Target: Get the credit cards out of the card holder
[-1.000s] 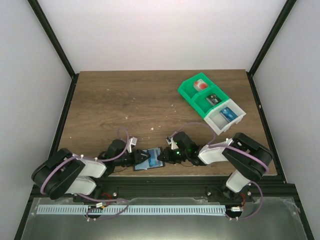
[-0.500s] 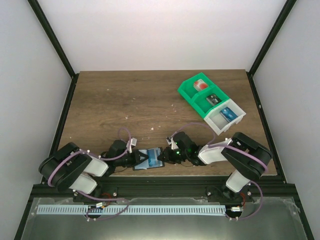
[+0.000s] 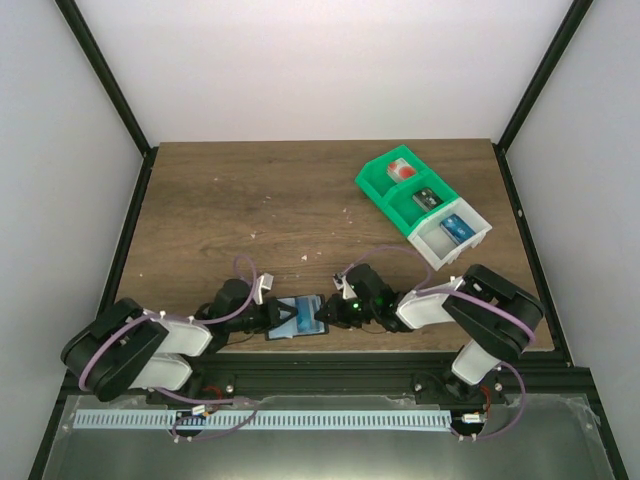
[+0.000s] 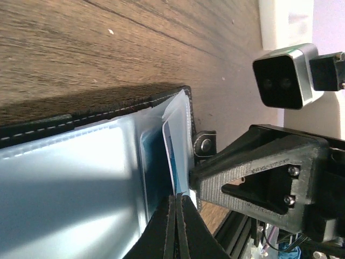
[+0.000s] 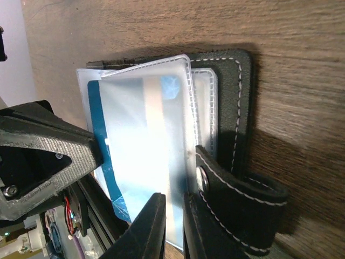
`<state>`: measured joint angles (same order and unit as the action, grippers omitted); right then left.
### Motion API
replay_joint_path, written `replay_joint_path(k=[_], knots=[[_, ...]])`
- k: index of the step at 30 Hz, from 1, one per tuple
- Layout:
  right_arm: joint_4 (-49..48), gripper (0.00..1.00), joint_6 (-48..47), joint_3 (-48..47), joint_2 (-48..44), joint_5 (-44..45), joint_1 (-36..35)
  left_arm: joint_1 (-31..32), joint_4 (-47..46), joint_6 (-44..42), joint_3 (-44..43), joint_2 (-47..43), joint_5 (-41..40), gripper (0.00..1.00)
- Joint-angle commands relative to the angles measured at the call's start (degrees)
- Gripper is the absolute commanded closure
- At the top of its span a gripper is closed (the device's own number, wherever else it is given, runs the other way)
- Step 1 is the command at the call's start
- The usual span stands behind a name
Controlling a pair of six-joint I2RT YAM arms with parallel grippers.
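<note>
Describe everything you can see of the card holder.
The card holder is a small black stitched bifold, leather-like, lying open on the wooden table near its front edge. Frosted clear plastic sleeves fan from it, and a snap tab sticks out. A blue card juts from one sleeve. The right claw grips a sleeve's edge; the left claw pinches the card.

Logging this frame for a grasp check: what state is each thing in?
card holder: open, lying flat.
credit card: in the holder, one edge past the sleeve.
left gripper: shut on the credit card's edge.
right gripper: shut on the card holder's sleeve.
bin: upright, items in its compartments.
</note>
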<state>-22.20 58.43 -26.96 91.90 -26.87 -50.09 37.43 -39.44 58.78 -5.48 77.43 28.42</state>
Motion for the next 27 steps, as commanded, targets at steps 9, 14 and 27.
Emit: replay_joint_path(k=[9, 14, 27], knots=[[1.81, 0.88, 0.29, 1.05, 3.98, -0.28, -1.77, 0.86, -6.84, 1.56, 0.12, 1.15, 4.68, 0.91], [1.52, 0.88, 0.13, 1.23, 4.25, -0.5, -1.77, 0.83, -11.79, 2.83, 0.45, 3.85, 5.95, 0.85], [3.47, 0.88, 0.61, 1.0, 5.28, 1.52, -1.77, 0.82, 1.72, 0.88, -0.26, -3.7, -0.26, 1.0]])
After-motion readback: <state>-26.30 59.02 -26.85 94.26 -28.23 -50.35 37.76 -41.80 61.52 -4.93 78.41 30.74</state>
